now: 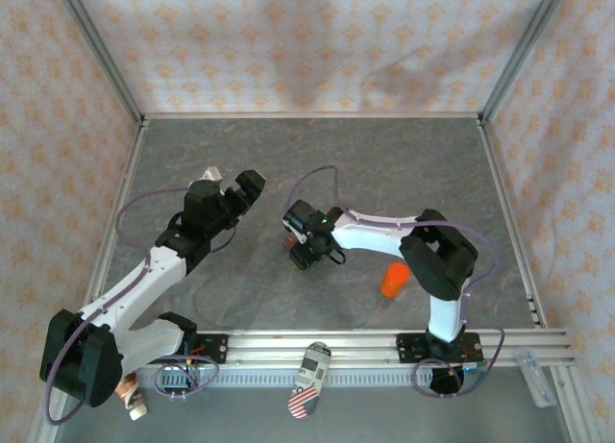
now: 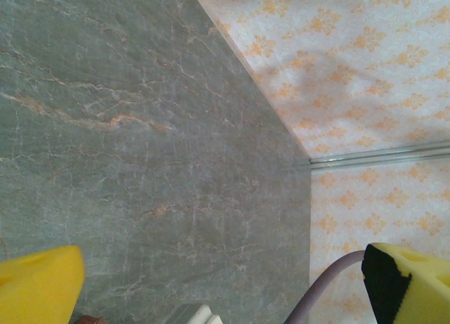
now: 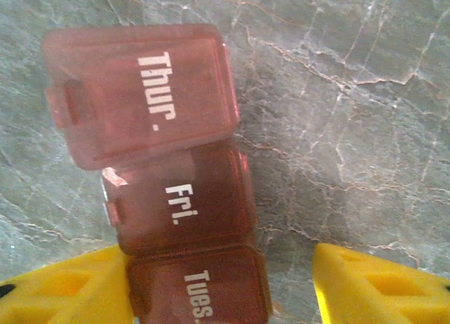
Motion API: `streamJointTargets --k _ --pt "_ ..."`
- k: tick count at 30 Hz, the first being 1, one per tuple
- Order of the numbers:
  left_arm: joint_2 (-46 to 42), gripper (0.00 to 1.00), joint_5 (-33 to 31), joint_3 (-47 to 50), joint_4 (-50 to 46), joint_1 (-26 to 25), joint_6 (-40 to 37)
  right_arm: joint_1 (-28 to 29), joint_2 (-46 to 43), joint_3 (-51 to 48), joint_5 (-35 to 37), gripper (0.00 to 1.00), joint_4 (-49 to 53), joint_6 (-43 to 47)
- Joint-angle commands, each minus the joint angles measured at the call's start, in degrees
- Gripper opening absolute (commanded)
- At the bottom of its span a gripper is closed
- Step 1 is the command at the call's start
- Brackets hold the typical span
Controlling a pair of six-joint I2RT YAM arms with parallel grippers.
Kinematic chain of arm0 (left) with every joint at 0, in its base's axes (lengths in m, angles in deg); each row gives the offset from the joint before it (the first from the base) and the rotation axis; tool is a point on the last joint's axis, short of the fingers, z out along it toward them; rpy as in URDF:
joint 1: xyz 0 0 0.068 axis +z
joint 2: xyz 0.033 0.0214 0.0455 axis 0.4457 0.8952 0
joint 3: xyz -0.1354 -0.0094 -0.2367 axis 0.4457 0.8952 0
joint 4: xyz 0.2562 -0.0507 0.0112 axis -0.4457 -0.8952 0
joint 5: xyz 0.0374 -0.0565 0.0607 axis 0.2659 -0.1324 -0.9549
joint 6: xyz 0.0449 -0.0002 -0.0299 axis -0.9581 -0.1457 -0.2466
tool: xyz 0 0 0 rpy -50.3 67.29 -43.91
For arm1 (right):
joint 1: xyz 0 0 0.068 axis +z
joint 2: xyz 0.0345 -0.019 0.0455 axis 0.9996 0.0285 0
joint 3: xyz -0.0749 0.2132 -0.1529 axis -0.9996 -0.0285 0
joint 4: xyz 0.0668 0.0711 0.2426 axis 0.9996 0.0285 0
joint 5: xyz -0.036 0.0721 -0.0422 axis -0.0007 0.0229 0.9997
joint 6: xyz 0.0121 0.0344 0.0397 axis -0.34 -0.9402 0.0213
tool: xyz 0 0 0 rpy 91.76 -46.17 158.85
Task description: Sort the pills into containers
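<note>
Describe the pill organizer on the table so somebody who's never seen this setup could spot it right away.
On the grey marble tabletop, look near the middle, just beneath the right gripper. There lies the pill organizer, a small translucent reddish-brown box of compartments in a row. Unlike the bright orange bottle nearby, it carries white day labels: Thur., Fri., Tues.

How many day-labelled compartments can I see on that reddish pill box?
3, stacked in the right wrist view: the Thur. compartment on top, the Fri. compartment in the middle, the Tues. compartment at the bottom edge. More may be cut off below.
</note>
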Motion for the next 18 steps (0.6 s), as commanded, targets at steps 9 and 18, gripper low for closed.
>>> streamJointTargets --k 9,18 --pt "1.37 1.0 1.32 -1.63 2.86 0.37 -0.82 0.26 -2.57 -1.94 11.96 0.67 4.51 -0.06" --pt "2.79 1.0 1.95 -2.34 3.21 0.39 -1.34 -4.45 -3.91 -0.13 13.32 0.66 5.43 -2.16"
